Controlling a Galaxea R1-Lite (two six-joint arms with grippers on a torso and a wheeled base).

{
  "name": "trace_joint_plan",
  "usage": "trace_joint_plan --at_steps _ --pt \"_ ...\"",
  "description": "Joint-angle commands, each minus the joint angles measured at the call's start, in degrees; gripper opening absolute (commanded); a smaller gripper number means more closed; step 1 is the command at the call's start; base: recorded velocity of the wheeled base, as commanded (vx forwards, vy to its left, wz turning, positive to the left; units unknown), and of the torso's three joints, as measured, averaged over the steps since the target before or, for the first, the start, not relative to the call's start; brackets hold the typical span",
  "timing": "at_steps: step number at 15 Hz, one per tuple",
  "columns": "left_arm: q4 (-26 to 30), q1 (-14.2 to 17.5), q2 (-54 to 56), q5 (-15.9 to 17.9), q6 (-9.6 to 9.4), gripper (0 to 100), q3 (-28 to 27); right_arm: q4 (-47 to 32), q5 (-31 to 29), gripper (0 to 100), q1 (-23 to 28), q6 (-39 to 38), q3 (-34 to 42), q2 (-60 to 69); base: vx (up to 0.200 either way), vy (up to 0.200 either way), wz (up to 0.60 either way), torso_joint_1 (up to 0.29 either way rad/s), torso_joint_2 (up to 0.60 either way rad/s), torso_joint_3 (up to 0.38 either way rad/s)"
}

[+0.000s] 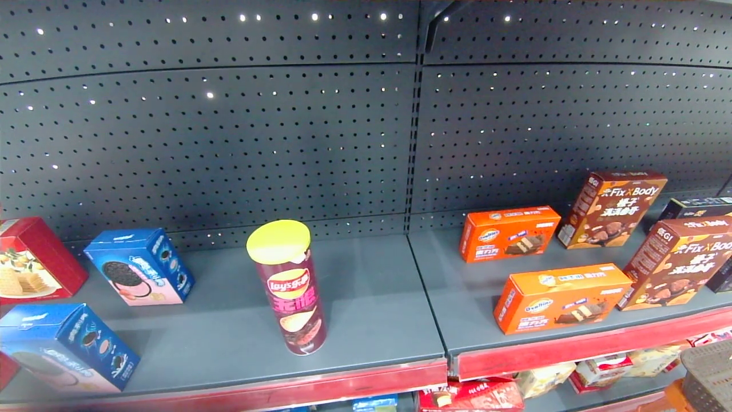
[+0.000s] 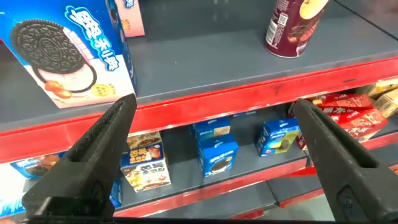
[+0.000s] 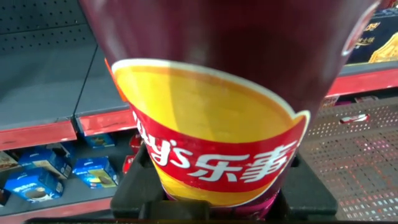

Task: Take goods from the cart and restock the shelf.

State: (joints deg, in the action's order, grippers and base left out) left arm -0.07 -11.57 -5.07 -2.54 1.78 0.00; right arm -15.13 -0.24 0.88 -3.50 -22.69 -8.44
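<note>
While your right gripper (image 3: 217,205) is clamped round the base of a held chips can (image 3: 205,124), dark red with a yellow band, you're in the carry-to-shelf step: that can hangs out in front of the shelving, low against the red front lip (image 3: 56,130), not yet over the board. Up on the grey shelf (image 1: 366,297) a standing chips can (image 1: 291,286) with a yellow lid is upright near the front edge, a blue cookie box (image 1: 140,266) to its left and orange boxes (image 1: 509,233) in the bay to its right. Your left gripper (image 2: 212,102) sits empty, fingers spread wide, just below that lip and under the second blue cookie box (image 2: 62,53). By my read, the next move calls for raising the held can clear of the lip, bringing it in over the bare grey patch beside the standing can, and lowering it upright before you release; leave room, because a tall can on a narrow base looks easy to knock
</note>
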Motion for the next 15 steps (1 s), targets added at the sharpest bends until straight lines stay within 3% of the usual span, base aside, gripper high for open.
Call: trace_joint_plan --at_steps 1,8,14,15 --pt "0.1 0.0 -0.4 0.3 -0.2 100 0.0 -0.1 0.0 0 0.1 0.0 -0.7 -0.1 0.0 0.0 0.0 0.0 0.0 0.0" --pt "0.0 0.0 -0.4 0.2 -0.2 100 0.0 0.5 2.4 0 -1.6 0.2 -7.8 -6.5 0.0 0.0 0.0 0.0 0.0 0.0" --pt "0.1 0.0 -0.4 0.2 -0.2 100 0.0 1.1 17.0 0 -4.2 0.2 -13.5 -15.2 0.0 0.0 0.0 0.0 0.0 0.0" --pt "0.1 0.1 -0.4 0.2 -0.2 100 0.0 4.2 19.0 0 -4.7 0.2 -14.1 -18.8 0.0 0.0 0.0 0.0 0.0 0.0"
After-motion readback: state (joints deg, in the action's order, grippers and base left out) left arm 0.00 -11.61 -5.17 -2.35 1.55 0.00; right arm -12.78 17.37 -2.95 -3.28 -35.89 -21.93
